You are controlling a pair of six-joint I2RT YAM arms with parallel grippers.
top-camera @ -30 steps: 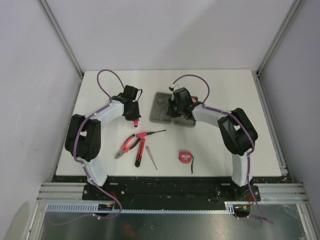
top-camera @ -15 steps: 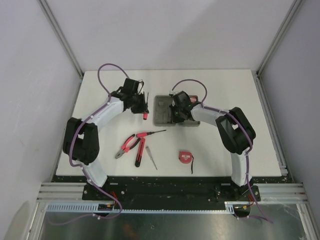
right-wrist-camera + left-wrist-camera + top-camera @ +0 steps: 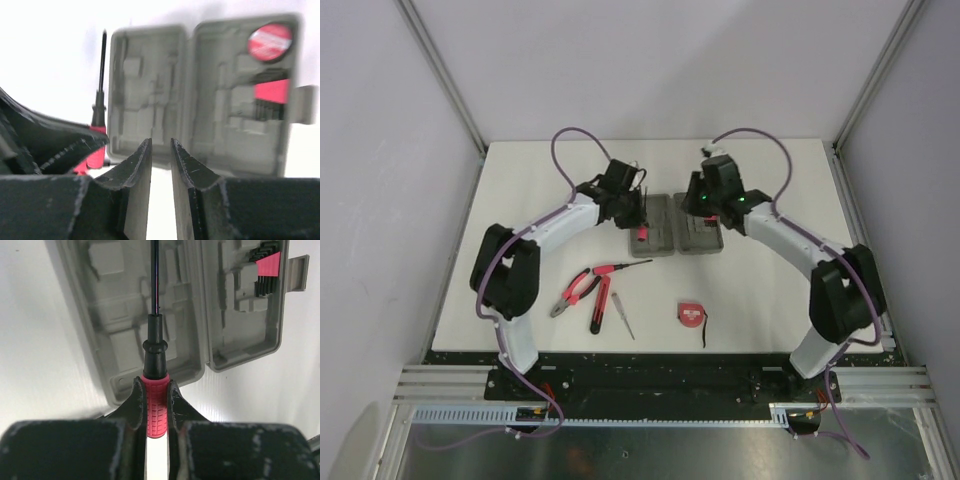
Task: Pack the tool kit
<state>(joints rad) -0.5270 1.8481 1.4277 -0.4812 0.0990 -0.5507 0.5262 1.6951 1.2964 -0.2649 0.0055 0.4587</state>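
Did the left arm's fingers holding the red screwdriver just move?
Yes. The left arm's fingers travelled right, away from the unmoved red-and-black pliers, carrying the red-handled screwdriver over the open grey plastic case.

Our left arm bends forward and inward, wrist angled down, left fingers clamped on the red handle of a screwdriver. Our right arm mirrors it, right fingers parted by a narrow gap.

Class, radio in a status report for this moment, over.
Left gripper shut on screwdriver, over open case. Right gripper empty, slightly open. Pliers, tape measure on table. No obstruction seen.
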